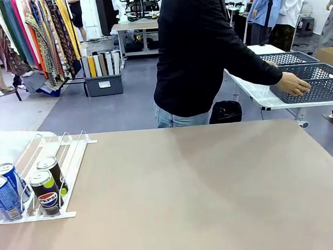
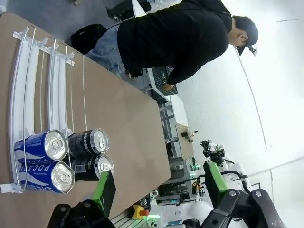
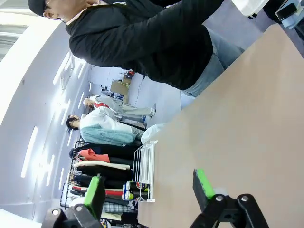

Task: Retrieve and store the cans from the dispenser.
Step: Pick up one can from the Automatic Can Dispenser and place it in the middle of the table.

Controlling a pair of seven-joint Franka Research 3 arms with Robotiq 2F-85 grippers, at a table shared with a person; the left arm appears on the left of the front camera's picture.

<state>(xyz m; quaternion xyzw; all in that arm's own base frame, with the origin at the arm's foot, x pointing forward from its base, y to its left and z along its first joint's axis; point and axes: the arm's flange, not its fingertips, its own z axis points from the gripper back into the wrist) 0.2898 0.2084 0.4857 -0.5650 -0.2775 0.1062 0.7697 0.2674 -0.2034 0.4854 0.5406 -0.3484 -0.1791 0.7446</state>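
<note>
The white dispenser (image 1: 54, 153) slopes toward me at the table's left edge. At its front stops stand two blue cans (image 1: 4, 197) and two black Pepsi cans (image 1: 46, 192). In the left wrist view my left gripper (image 2: 159, 183) is open and empty, held back from the blue cans (image 2: 42, 161) and black cans (image 2: 89, 153) in the dispenser (image 2: 28, 80). My right gripper (image 3: 149, 187) is open and empty over the bare table, far from the dispenser (image 3: 145, 164), where the cans (image 3: 132, 190) show small.
A person in a black top (image 1: 201, 48) stands at the far side, turned right, one hand (image 1: 294, 84) on a grey lattice basket (image 1: 318, 86) on a white side table. The brown table (image 1: 205, 191) stretches wide to the right of the dispenser.
</note>
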